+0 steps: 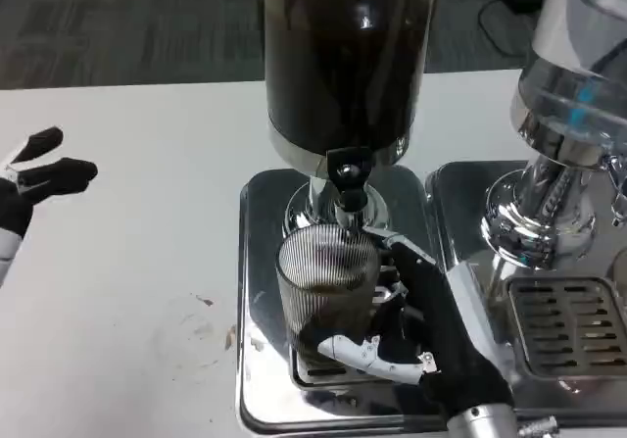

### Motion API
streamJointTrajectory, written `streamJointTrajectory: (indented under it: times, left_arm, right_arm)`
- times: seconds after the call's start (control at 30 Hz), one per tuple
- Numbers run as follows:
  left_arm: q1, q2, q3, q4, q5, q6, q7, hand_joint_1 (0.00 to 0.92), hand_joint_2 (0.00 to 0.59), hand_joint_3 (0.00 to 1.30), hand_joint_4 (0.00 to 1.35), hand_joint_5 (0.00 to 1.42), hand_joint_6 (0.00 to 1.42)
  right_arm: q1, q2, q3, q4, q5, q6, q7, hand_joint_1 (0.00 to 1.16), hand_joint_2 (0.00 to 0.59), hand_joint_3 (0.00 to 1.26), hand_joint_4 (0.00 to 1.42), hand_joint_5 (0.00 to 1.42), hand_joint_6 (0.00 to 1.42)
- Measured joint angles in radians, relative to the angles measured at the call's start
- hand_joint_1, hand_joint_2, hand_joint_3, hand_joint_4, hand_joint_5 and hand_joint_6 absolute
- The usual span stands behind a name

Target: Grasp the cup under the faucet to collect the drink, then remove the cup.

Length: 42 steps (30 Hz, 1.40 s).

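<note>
A ribbed clear glass cup (326,283) stands on the chrome drip tray (263,262) right under the black faucet (349,185) of a dark drink dispenser (343,56). Dark liquid fills the cup's lower part. My right hand (426,325) grips the cup from the right and front, with fingers (367,352) wrapped around its base. At the far left edge my left hand (34,178) hovers over the white table, fingers apart and holding nothing.
A second dispenser (568,115) with a clear tank stands on its own chrome base with a slotted grate (568,325) at the right. A brown stain (201,325) marks the white table left of the tray.
</note>
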<state>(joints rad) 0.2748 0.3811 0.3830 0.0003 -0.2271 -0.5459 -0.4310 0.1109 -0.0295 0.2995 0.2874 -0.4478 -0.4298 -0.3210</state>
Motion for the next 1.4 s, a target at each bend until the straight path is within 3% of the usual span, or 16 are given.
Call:
streamJointTrajectory:
  times: [0.43,0.5,0.67,0.77,0.9,1.1,1.4]
  left_arm:
    - [-0.013,0.036,-0.009,0.043,0.004,0.018,-0.005,0.000,0.232,0.28,0.00,0.18,0.03]
    - [-0.015,0.046,-0.013,0.062,0.018,0.018,-0.006,0.000,0.232,0.20,0.00,0.12,0.00]
    - [-0.029,0.106,-0.052,0.136,0.094,0.016,-0.032,0.000,0.213,0.01,0.00,0.00,0.00]
    - [-0.049,0.185,-0.085,0.172,0.197,-0.008,-0.050,0.000,0.213,0.00,0.00,0.00,0.00]
    - [-0.060,0.257,-0.116,0.202,0.289,-0.069,-0.057,0.000,0.216,0.00,0.00,0.00,0.00]
    - [-0.069,0.311,-0.131,0.233,0.393,-0.143,-0.037,0.000,0.219,0.00,0.00,0.00,0.00]
    - [-0.083,0.352,-0.165,0.269,0.443,-0.196,-0.007,0.000,0.220,0.00,0.00,0.00,0.00]
  right_arm:
    - [0.063,0.000,-0.016,-0.057,-0.026,-0.002,-0.043,0.95,0.156,0.49,0.57,0.74,0.97]
    - [0.068,-0.002,-0.020,-0.071,-0.026,-0.002,-0.043,0.95,0.156,0.49,0.57,0.74,0.97]
    - [0.089,-0.002,-0.022,-0.099,-0.032,-0.002,-0.046,0.95,0.156,0.49,0.58,0.75,0.99]
    - [0.097,-0.004,-0.022,-0.109,-0.035,-0.002,-0.047,0.95,0.156,0.50,0.59,0.76,1.00]
    - [0.116,-0.007,-0.021,-0.140,-0.036,-0.002,-0.047,0.95,0.156,0.50,0.59,0.76,1.01]
    - [0.157,-0.011,-0.019,-0.178,-0.036,-0.002,-0.047,0.95,0.156,0.50,0.59,0.77,1.01]
    - [0.223,-0.011,0.000,-0.237,-0.053,-0.002,-0.041,0.95,0.156,0.51,0.60,0.77,1.02]
